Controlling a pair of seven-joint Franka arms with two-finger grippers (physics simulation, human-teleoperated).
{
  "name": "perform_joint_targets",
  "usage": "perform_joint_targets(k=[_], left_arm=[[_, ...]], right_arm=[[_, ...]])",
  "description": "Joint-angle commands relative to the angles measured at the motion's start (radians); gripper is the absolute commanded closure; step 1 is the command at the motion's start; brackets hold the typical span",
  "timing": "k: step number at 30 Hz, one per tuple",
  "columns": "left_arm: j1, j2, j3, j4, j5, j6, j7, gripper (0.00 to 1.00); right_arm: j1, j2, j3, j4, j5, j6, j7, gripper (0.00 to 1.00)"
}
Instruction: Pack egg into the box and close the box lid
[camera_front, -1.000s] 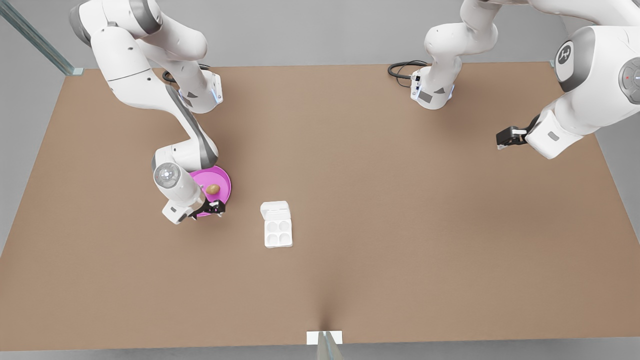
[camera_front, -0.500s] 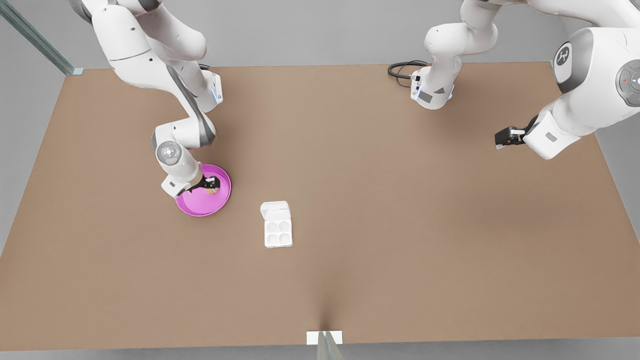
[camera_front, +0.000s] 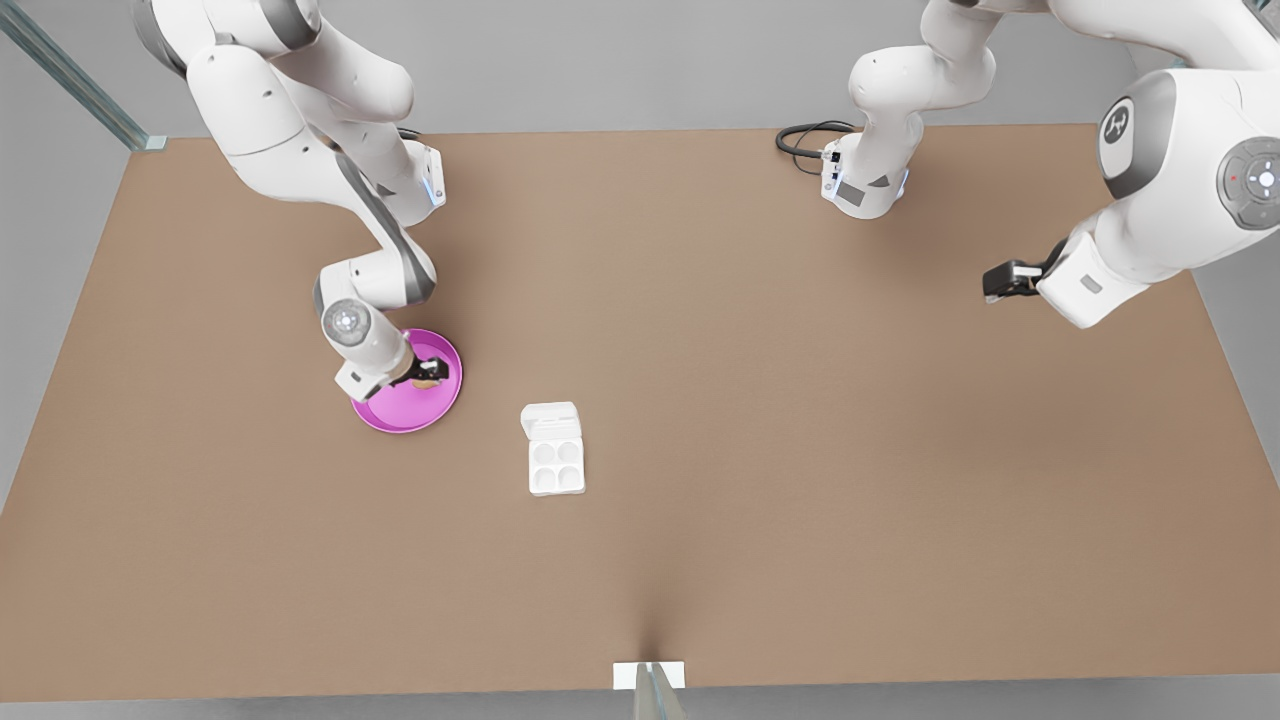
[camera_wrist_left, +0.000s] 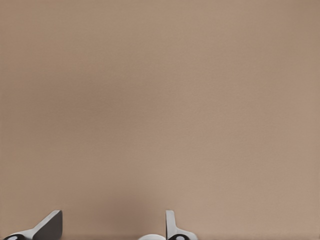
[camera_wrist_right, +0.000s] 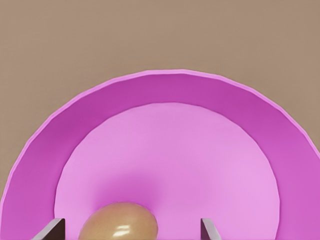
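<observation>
Across the brown table (camera_front: 760, 420), the two white arms reach in from the far edge, one from each far corner. The pink plate (camera_front: 400, 408) sits in the half of the table on the front view's left, about midway between the far and near edges. The box (camera_front: 556, 464) lies near the table's middle, close beside the plate but apart from it, its four round cups bare and facing up; the box lid (camera_front: 550, 417) is folded open flat on the table at the box's far short edge. The right gripper (camera_front: 428, 372) is down over the plate, its fingers (camera_wrist_right: 52, 229) spread apart on either side of the egg (camera_wrist_right: 119, 222), which rests on the plate's floor between them. The left gripper (camera_front: 1000, 279) waits above the table's edge on the front view's right, its fingers (camera_wrist_left: 49, 226) parted over bare tabletop.
</observation>
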Motion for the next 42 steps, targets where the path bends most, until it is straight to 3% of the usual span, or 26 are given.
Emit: perform_joint_targets(k=[1,21,23,24,25,27,39,42], left_arm=[[0.001,0.000,-0.001,0.000,0.001,0.000,0.000,0.00],[-0.002,0.000,-0.001,0.000,0.001,-0.005,-0.007,0.00],[-0.002,0.000,-0.001,0.000,0.001,-0.005,-0.007,0.00],[-0.002,0.000,-0.001,0.000,0.001,-0.005,-0.007,0.00],[-0.002,0.000,-0.001,0.000,0.001,-0.005,-0.007,0.00],[-0.002,0.000,-0.001,0.000,0.001,-0.005,-0.007,0.00],[-0.002,0.000,-0.001,0.000,0.001,-0.013,-0.007,0.00],[-0.004,-0.001,-0.002,0.000,0.001,-0.019,-0.009,0.00]], right_arm=[[-0.001,0.010,0.000,0.003,0.002,0.016,0.002,0.00],[0.001,0.010,0.002,-0.062,0.003,0.088,0.053,0.00],[0.001,0.010,0.002,-0.060,0.003,0.088,0.053,0.07],[-0.001,0.010,0.002,-0.059,0.005,0.088,0.053,0.16],[-0.001,0.010,0.002,-0.059,0.005,0.088,0.053,0.17],[-0.001,0.010,0.009,-0.057,0.005,0.088,0.065,0.58],[-0.009,0.002,0.031,-0.020,0.005,0.074,0.079,0.61],[-0.024,-0.013,0.107,0.176,0.005,-0.224,0.079,0.61]])
